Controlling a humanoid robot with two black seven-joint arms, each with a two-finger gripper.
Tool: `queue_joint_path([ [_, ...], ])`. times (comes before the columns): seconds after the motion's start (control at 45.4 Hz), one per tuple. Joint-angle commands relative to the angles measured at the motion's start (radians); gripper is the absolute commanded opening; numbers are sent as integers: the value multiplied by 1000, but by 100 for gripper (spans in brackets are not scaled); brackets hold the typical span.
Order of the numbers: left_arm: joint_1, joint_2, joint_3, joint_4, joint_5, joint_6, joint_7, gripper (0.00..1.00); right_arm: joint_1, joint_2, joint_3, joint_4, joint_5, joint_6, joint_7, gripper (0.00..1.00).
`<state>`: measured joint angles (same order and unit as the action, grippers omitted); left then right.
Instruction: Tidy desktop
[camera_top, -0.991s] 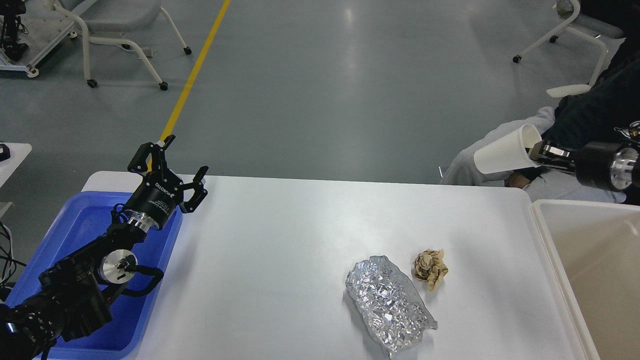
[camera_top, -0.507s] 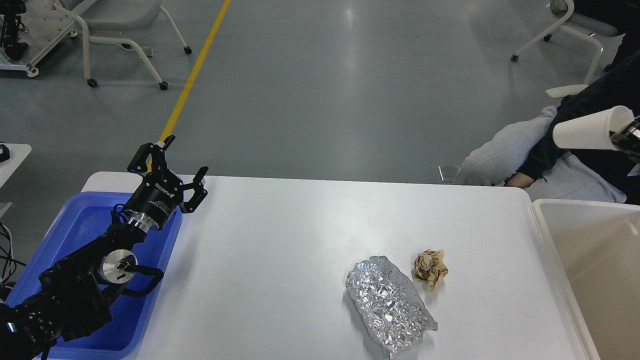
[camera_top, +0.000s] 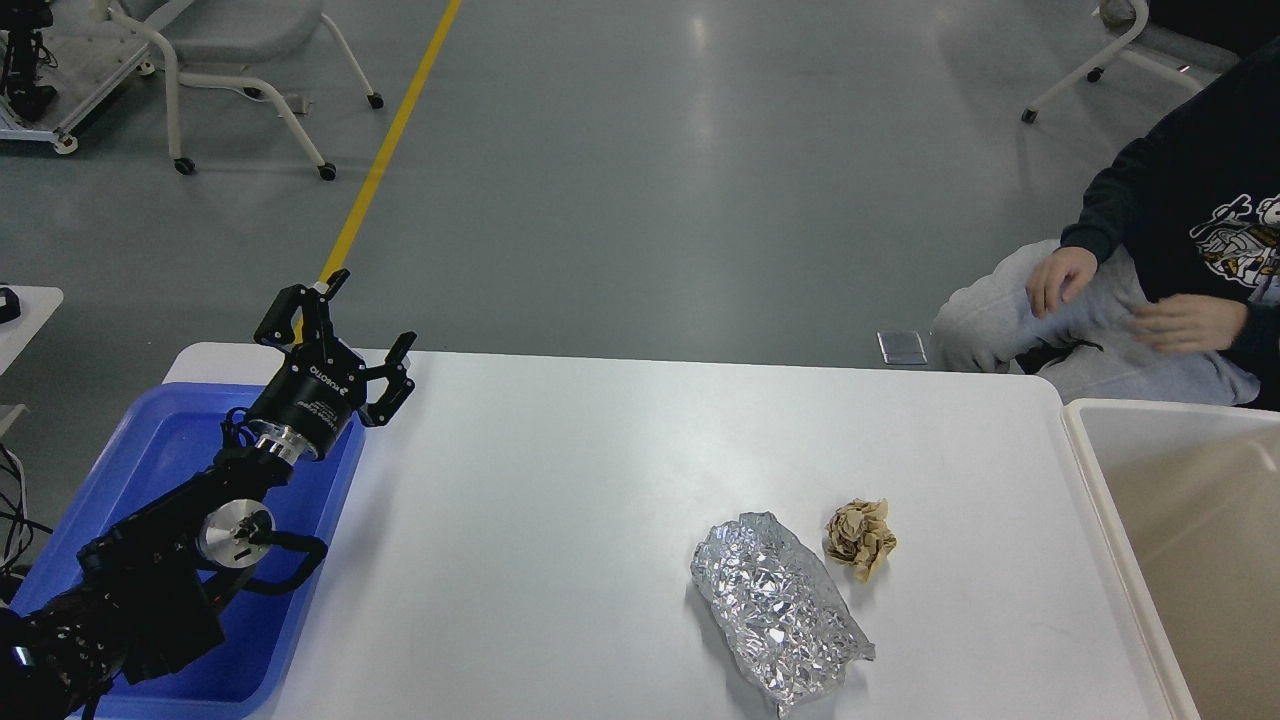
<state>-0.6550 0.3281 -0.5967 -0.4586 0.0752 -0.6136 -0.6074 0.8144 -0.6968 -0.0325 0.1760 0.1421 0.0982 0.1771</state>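
Gone from view: right hand and cup — left hand (camera_top: 365, 345) gapes above desk (camera_top: 560, 480); crumpled foil (camera_top: 775, 605), light, crushable — pinch mid-body.

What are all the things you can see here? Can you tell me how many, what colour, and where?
desktop: one, white, fills the middle
foil wad: one, silver, on the desktop, front right
paper ball: one, tan, just right of the foil
tray: one, blue, left end of the desktop
bin: one, beige-white, right edge
phone: one, grey, on the floor behind the desktop
chairs: two, white, far left and far right
floor line: one, yellow
seated person: one, dark top, grey trousers, far right
left gripper: one, black, open, over the tray's far corner
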Motion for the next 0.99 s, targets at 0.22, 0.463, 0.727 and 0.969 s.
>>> queue_joint_path([
  [0.22,0,-1,0,0,-2,0,0,100,-115,155,431,-66,128,-247,-251,0],
  [0.463,0,-1,0,0,-2,0,-2,100,-162,209,488,-69,128,-258,-254,0],
  [0.727,0,-1,0,0,-2,0,-2,100,-201,229,517,-73,129,-255,-254,0],
  [0.969,0,-1,0,1,-2,0,-2,100,-224,234,534,-73,129,-253,-254,0],
])
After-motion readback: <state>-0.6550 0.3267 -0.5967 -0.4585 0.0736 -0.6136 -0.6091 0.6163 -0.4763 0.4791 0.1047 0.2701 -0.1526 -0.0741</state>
